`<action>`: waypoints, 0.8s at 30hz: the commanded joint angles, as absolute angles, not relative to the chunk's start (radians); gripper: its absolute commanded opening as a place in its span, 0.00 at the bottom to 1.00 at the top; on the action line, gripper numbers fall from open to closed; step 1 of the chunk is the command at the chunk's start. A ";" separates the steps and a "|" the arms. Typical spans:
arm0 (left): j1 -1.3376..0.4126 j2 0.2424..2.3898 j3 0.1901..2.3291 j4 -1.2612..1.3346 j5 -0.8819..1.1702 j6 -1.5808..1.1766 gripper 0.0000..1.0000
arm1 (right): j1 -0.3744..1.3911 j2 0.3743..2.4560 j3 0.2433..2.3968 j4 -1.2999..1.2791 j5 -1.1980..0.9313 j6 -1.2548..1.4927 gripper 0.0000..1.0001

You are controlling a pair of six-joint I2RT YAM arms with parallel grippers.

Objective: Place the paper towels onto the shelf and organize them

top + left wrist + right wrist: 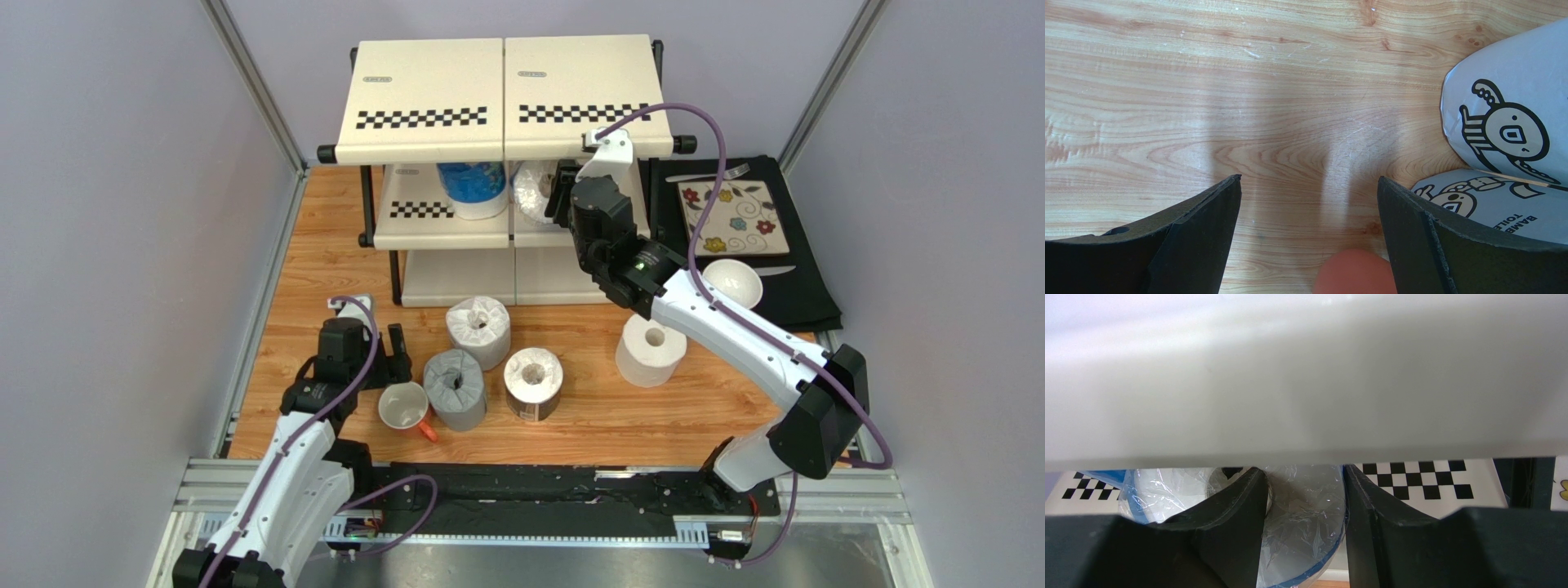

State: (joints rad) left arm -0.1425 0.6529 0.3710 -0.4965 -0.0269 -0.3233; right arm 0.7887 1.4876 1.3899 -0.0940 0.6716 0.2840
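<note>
Upper centre: my right gripper [1300,481] clamps a wrapped roll [1306,530] on the shelf's [429,86] middle tier; I'd seat it beside the blue roll [472,184] before releasing; left gripper [1309,187] spread, idle.

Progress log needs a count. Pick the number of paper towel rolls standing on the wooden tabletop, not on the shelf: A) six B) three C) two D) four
D: the left white roll, the grey roll, the dark-wrapped roll and the right white roll stand on the tabletop; the blue-printed roll and another wrapped roll sit on the shelf.
</note>
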 commanded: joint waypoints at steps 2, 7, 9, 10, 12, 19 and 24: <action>-0.149 0.655 0.370 -0.502 -0.018 -0.304 0.90 | 0.787 1.485 1.427 -0.064 0.667 0.299 0.42; -0.149 0.658 0.370 -0.500 -0.017 -0.304 0.90 | 0.787 1.486 1.428 -0.066 0.654 0.304 0.50; -0.149 0.658 0.370 -0.500 -0.017 -0.304 0.90 | 0.788 1.488 1.428 -0.061 0.646 0.307 0.53; -0.149 0.658 0.370 -0.500 -0.017 -0.302 0.90 | 0.787 1.489 1.430 -0.060 0.643 0.308 0.54; -0.149 0.658 0.370 -0.500 -0.017 -0.302 0.90 | 0.788 1.491 1.433 -0.058 0.634 0.314 0.56; -0.149 0.661 0.371 -0.500 -0.015 -0.302 0.90 | 0.787 1.494 1.450 -0.048 0.630 0.314 0.61; -0.149 0.660 0.370 -0.500 -0.014 -0.302 0.90 | 0.787 1.493 1.463 -0.041 0.626 0.304 0.61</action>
State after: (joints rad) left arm -0.1425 0.6579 0.3710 -0.4931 -0.0261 -0.3229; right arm 0.7883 1.4891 1.4105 -0.0875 0.6357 0.3023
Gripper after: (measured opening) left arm 0.898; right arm 0.610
